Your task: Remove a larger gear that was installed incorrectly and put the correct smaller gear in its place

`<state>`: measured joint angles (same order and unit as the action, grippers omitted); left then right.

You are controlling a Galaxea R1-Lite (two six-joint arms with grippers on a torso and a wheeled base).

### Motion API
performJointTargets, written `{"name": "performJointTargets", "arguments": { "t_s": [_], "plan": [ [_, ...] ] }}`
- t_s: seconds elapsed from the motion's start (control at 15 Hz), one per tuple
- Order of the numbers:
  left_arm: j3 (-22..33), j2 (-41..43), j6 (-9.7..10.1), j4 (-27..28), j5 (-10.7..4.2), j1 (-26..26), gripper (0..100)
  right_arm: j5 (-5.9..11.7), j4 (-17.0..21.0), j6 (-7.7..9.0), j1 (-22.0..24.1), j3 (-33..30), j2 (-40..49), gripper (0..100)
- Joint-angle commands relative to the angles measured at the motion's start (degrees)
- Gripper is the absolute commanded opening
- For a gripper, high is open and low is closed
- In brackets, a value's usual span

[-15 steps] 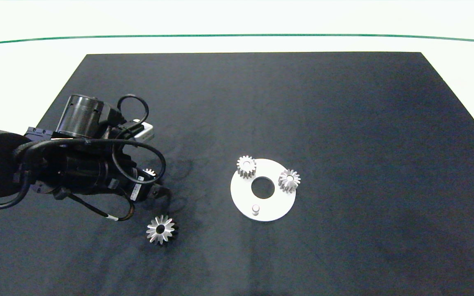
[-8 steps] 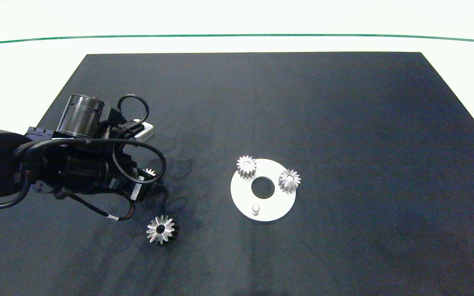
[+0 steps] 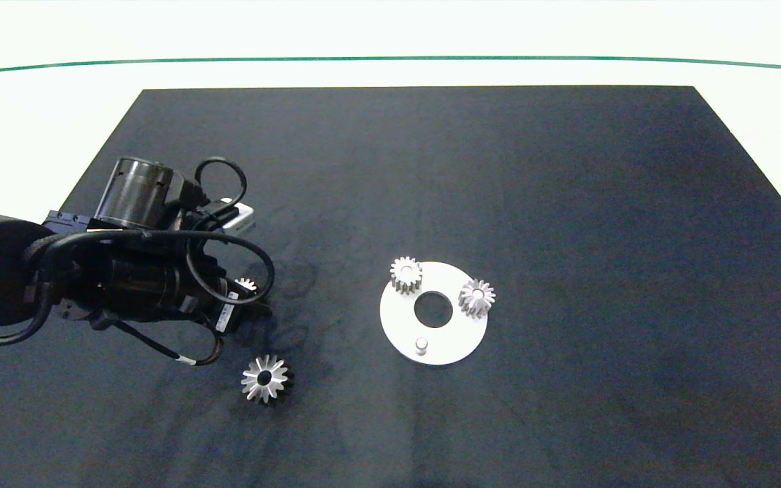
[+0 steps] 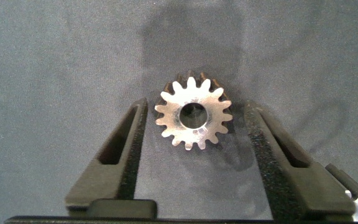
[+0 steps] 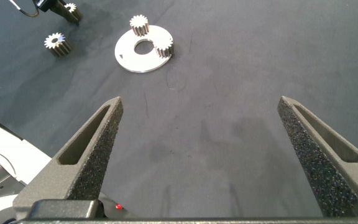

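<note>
The smaller gear (image 4: 193,116) lies flat on the black mat, between the two fingers of my left gripper (image 4: 196,104). The gripper is open, with a gap on each side of the gear. From above, only a sliver of this gear (image 3: 246,283) shows beside the left arm (image 3: 126,278). The larger gear (image 3: 266,379), with long star-like teeth, lies loose on the mat just in front of that arm. A white round plate (image 3: 458,339) carries two small gears (image 3: 405,274) (image 3: 476,297) and a bare peg (image 3: 421,346). My right gripper (image 5: 200,99) hangs open, far off above the mat.
The black mat (image 3: 567,203) covers most of the white table, whose far part bears a green line (image 3: 390,58). The plate has a round hole (image 3: 433,309) in its middle. The right wrist view shows the plate (image 5: 129,59) and larger gear (image 5: 56,42) at a distance.
The left gripper's fingertip, which stuck out toward the larger gear a second ago, now sticks out less. The gears and the plate have not moved.
</note>
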<state>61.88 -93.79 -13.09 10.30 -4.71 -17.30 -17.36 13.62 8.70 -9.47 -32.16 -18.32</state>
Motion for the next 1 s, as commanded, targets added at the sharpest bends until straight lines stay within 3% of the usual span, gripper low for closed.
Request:
{"name": "performJointTargets", "arguments": {
  "t_s": [0.07,1.0],
  "plan": [
    [-0.27,0.02,-0.09,0.07,-0.04,-0.02,54,-0.13,0.09,0.08,-0.02,-0.01,0.04,100],
    [-0.44,0.02,-0.09,0.07,-0.04,0.07,27,-0.13,0.18,0.00,-0.02,-0.01,0.39,100]
  ]
}}
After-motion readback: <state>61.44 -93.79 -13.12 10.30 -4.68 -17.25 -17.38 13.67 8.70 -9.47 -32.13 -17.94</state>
